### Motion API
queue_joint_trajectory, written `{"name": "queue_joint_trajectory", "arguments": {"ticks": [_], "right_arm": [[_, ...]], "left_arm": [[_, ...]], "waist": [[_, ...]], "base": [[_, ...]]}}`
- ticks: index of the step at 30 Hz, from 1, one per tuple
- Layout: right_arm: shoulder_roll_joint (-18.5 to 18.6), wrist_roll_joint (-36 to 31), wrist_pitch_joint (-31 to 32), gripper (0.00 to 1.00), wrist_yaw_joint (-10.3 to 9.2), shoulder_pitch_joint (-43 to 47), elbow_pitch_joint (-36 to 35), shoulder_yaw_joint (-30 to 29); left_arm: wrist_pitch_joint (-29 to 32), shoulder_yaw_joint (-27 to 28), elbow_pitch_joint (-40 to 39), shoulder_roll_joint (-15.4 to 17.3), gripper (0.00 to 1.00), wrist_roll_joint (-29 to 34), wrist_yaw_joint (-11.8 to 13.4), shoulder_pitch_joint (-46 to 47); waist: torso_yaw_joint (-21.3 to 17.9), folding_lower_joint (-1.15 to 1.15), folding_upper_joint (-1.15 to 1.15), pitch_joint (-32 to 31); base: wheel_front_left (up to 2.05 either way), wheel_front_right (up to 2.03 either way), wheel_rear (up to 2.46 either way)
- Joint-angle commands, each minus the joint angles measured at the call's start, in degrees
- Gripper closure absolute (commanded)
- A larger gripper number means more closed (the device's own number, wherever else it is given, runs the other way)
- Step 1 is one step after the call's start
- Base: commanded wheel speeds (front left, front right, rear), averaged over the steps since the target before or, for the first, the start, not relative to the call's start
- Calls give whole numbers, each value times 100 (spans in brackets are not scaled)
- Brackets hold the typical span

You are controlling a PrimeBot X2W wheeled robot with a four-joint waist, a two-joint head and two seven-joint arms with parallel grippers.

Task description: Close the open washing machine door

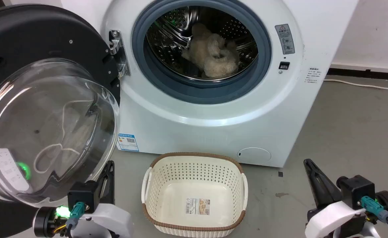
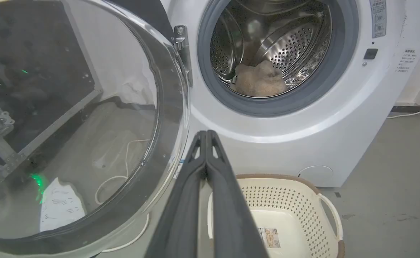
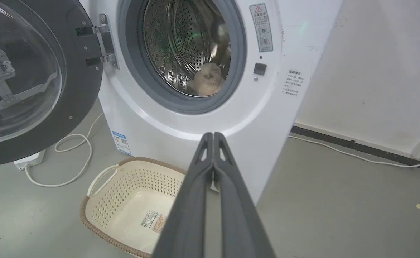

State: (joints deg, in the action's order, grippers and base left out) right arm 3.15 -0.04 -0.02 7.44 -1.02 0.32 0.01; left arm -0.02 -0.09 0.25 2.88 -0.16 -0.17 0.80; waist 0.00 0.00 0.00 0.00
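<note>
My left gripper (image 2: 206, 133), fingers pressed together, hangs just beside the glass bowl (image 1: 48, 132) of the washing machine door (image 1: 31, 39), swung wide to the left of the washing machine (image 1: 213, 132); my right gripper (image 3: 213, 134), also closed, sits well apart. A push on curved glass may slip, leaving the door ajar. Cream basket (image 1: 194, 165) on bare grey floor (image 1: 346, 132), white wall (image 3: 374, 71) behind.

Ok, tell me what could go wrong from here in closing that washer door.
1. The left gripper sits on the inner, glass-bowl side of the washing machine door; pushing from there would likely swing it wider, not shut.
2. The curved glass may let the shut gripper slide off.
3. The laundry basket stands below the drum mouth; the door's lower edge might clip it.
</note>
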Motion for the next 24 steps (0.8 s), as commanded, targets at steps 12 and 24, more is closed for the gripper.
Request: {"name": "queue_joint_trajectory", "arguments": {"ticks": [12, 24], "right_arm": [[-27, 4, 2, 100, 5, 102, -32, -1], [-27, 4, 2, 100, 5, 102, -32, -1]], "left_arm": [[2, 9, -25, -1, 100, 16, 17, -80], [2, 9, -25, -1, 100, 16, 17, -80]], "waist": [[0, 0, 0, 0], [0, 0, 0, 0]], "base": [[0, 0, 0], [0, 0, 0]]}}
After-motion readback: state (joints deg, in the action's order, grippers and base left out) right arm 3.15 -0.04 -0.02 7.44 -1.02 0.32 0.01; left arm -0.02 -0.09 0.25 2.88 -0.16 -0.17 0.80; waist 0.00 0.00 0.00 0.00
